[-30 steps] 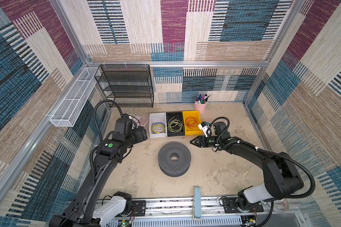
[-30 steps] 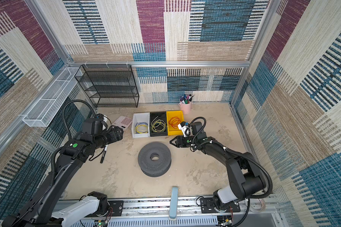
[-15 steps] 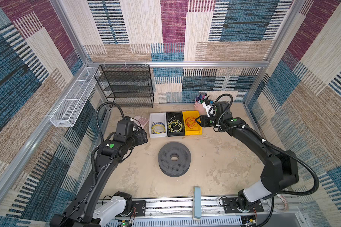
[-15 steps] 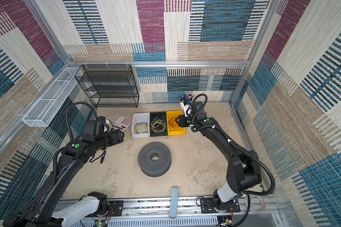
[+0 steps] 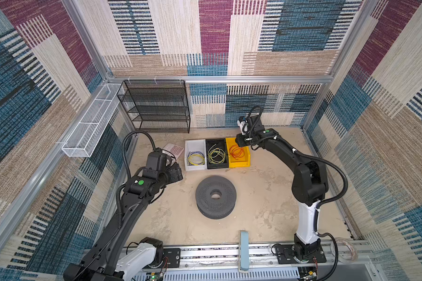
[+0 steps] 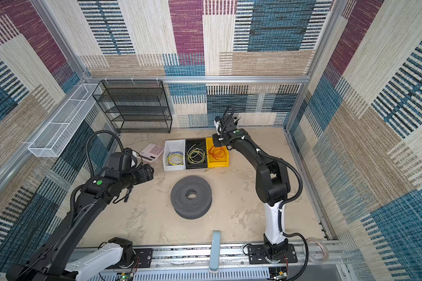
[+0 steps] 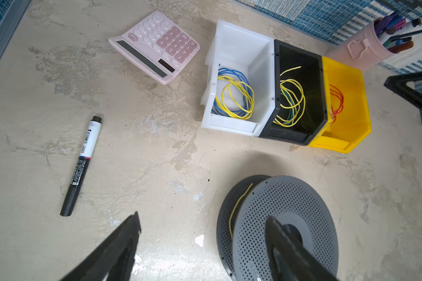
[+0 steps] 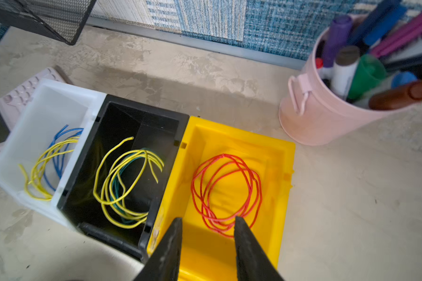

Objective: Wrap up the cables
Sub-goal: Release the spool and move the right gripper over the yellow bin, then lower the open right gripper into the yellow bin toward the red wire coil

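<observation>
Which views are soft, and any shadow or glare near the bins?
Right wrist view: the red-orange wire coil in the yellow plastic bin is crisp; the pink metal pen bucket and right gripper look soft; shadow darkens the table behind the bin. Left wrist view: sharp, only the left gripper blurred. Both top views: even light, no glare.

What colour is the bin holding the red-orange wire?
Yellow; the bin shows best in the right wrist view.
</observation>
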